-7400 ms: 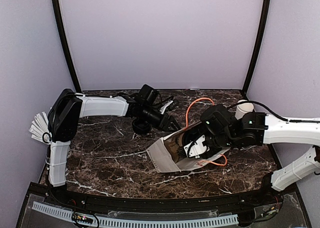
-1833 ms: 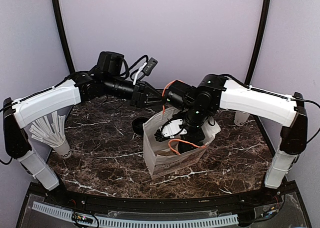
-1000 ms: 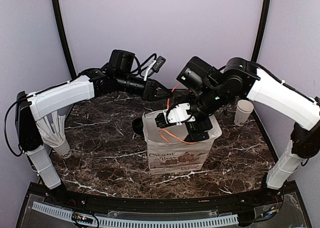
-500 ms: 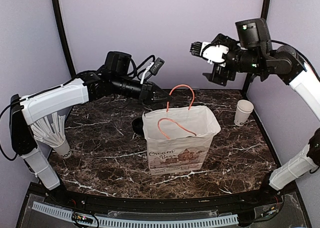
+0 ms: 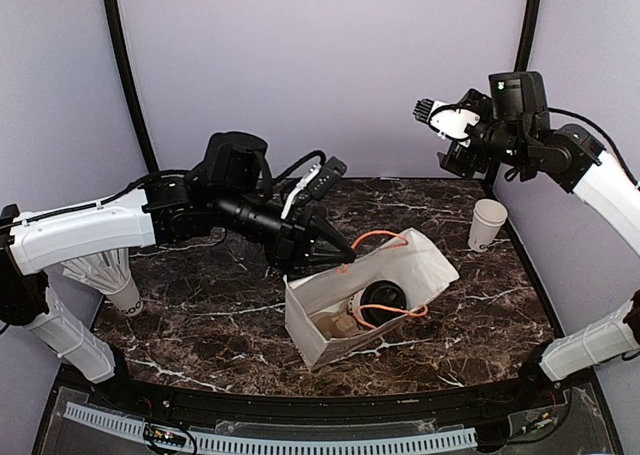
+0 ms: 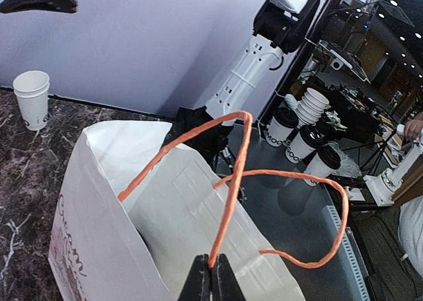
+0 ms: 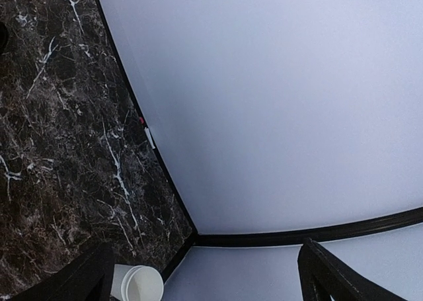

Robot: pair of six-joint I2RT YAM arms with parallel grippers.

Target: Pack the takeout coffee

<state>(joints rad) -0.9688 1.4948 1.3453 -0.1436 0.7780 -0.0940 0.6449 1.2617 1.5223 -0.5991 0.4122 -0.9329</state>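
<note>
"What is carrying everything here?"

"A dark brown marble-patterned tabletop (image 5: 200,325) with white veins is stretching under it all."

"And what is resting directly on it?"

"Near the centre, a white paper bag with orange cord handles (image 5: 330,315) is leaning over, its base sitting on the stone and its open mouth facing toward 2 o'clock. At 9 o'clock, a white paper cup stuffed with white straws (image 5: 125,293) is standing by the edge. At 2 o'clock, a plain open-topped white paper cup (image 5: 487,223) is standing upright, well apart from the bag."

Matt white paper bag (image 5: 325,320) with orange cord handles (image 6: 229,182); polished, veined dark marble surface (image 5: 205,310); coffee lid (image 5: 382,300), black plastic.
</note>
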